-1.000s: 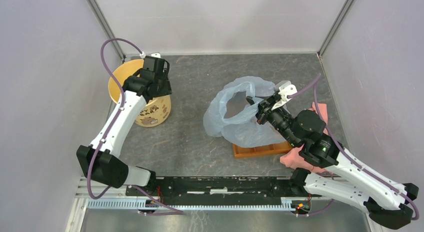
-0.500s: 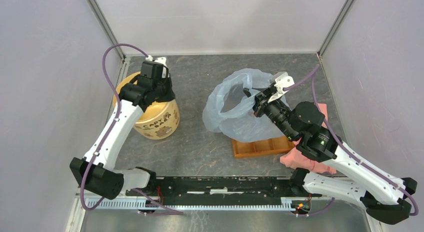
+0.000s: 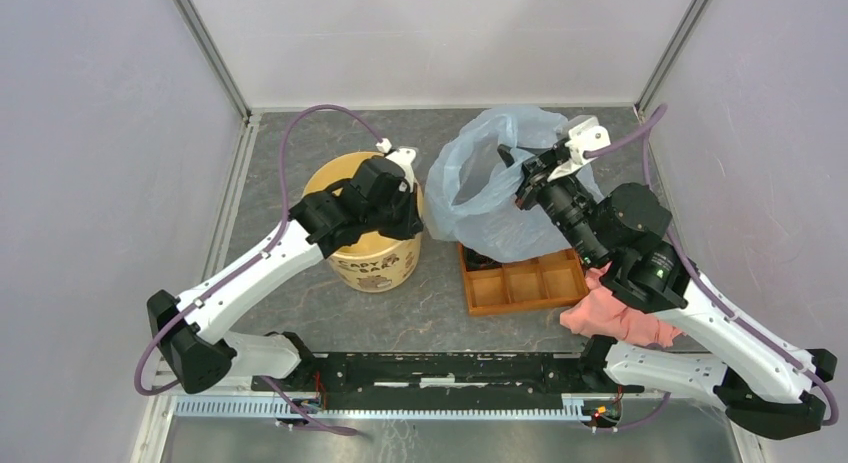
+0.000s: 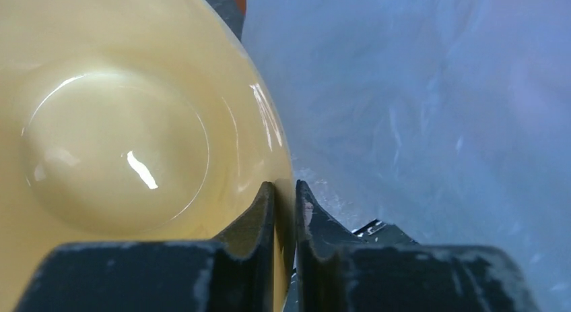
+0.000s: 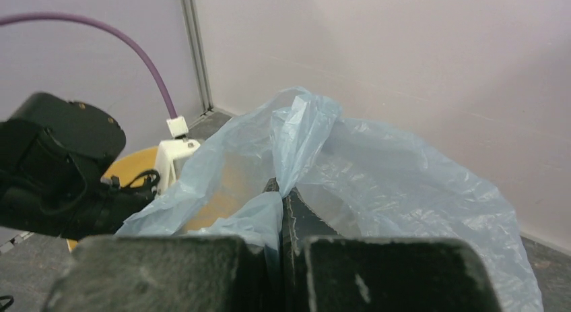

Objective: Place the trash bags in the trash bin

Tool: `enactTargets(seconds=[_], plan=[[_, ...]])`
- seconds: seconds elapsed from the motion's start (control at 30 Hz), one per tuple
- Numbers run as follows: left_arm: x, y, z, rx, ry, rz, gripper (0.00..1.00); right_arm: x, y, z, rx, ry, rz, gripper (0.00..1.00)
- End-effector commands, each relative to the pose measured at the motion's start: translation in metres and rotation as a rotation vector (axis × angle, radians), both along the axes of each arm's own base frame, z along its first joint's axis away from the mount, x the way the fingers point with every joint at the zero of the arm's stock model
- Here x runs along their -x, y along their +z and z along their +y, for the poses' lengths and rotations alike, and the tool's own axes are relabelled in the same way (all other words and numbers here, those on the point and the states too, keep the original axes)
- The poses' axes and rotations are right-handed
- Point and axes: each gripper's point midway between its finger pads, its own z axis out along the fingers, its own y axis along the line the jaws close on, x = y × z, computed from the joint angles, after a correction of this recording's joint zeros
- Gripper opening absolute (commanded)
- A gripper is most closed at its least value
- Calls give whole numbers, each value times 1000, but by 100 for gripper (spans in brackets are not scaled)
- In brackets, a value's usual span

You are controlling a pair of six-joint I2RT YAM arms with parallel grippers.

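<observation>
The trash bin [image 3: 377, 266], a cream-yellow bucket with brown lettering, stands upright left of centre. My left gripper [image 3: 414, 219] is shut on its right rim. In the left wrist view the fingers [image 4: 285, 194] pinch the thin wall, one inside and one outside, with the glossy inside of the bin [image 4: 114, 137] to the left. The pale blue trash bag [image 3: 478, 198] hangs open just right of the bin, nearly touching it. My right gripper [image 3: 512, 169] is shut on the bag's upper edge and holds it up. From the right wrist, plastic [image 5: 404, 184] bunches between the fingers [image 5: 281, 192].
An orange compartment tray [image 3: 525, 285] lies under and in front of the bag. A pink cloth [image 3: 620, 319] lies beside it under the right arm. Enclosure walls stand close behind and at both sides. The left arm [image 5: 60, 164] shows in the right wrist view, beside the bin.
The left gripper shut on the bin's rim and dragged the bin from the back left corner rightward to the bag. The right gripper raised the bag.
</observation>
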Motion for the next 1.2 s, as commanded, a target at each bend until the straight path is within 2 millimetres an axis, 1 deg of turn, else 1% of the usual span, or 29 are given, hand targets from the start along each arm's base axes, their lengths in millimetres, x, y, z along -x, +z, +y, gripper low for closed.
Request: enactTargets(seconds=[0.0,0.03,0.1,0.2,0.27,0.33,0.37,0.43,0.47,0.5,0.53,0.6,0.63,0.67,0.7,0.73,0.77,0.8,0.87,0.9,0.97,1.0,1.03,1.07,1.1,1.17], plan=[[9,22,-36,167,-7,34,24,3,39,-16,-42,-40,-56,0],[10,27,-34,174,-6,25,29,4,45,-16,-49,-35,-61,1],[15,44,-28,203,-14,-9,40,9,61,-17,-77,-10,-80,1],[19,78,-6,241,23,-112,60,19,83,-7,-120,71,-105,1],[25,104,9,283,31,-190,71,33,105,2,-182,163,-145,1],[34,127,26,329,42,-265,80,49,127,12,-287,280,-160,1],[39,137,34,354,50,-301,83,59,139,18,-338,347,-169,1],[51,159,55,421,73,-376,88,72,156,31,-453,470,-141,1],[56,166,62,449,79,-404,89,79,164,37,-525,536,-114,1],[62,173,70,477,85,-430,90,81,169,45,-593,592,-68,1],[67,179,77,503,92,-452,91,83,175,50,-652,632,-31,1],[80,192,91,560,92,-492,92,78,186,64,-755,681,80,1],[86,198,97,587,95,-506,92,76,190,70,-788,686,127,1],[92,205,104,616,98,-523,93,68,192,74,-833,643,185,1],[98,211,110,642,101,-539,93,57,191,75,-882,565,239,1],[103,217,117,664,107,-554,94,53,189,78,-906,511,284,1],[107,223,126,681,123,-567,94,45,189,75,-938,443,302,1],[110,227,133,690,141,-575,94,36,184,73,-968,383,328,1],[115,238,148,700,175,-597,95,15,166,64,-998,233,360,1],[117,242,154,702,193,-605,95,2,154,59,-995,128,378,1],[117,251,167,707,246,-609,95,-19,137,41,-966,-85,374,1],[118,255,175,711,283,-606,95,-29,126,30,-950,-197,366,1],[118,259,183,714,323,-602,95,-36,113,23,-921,-284,354,1],[119,263,190,715,353,-599,95,-41,101,13,-900,-376,339,1],[118,268,194,713,374,-598,95,-45,91,8,-880,-432,333,1],[116,274,197,702,392,-598,95,-54,74,2,-844,-491,334,1]])
